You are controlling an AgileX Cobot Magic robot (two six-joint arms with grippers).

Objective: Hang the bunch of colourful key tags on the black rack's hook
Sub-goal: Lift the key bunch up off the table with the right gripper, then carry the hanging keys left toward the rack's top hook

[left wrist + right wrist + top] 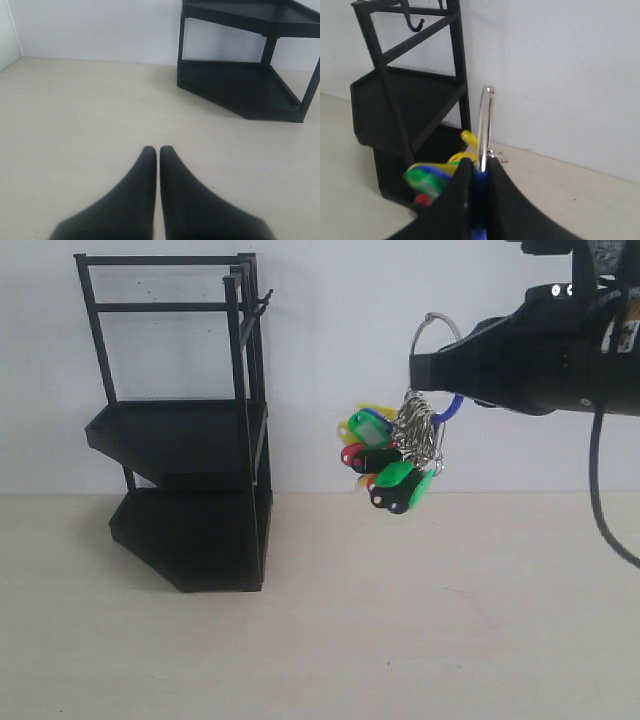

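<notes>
The right pincer (415,370) pinches the colourful key tag bunch (392,455) by its ring, aloft, well apart from the black rack (185,430) and its hook (262,305); the left pincer (158,150) is pressed together.

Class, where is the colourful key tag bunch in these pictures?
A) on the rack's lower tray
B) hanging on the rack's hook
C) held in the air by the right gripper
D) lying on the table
C: the right gripper is shut on the colourful key tag bunch, which hangs apart from the hook.
</notes>
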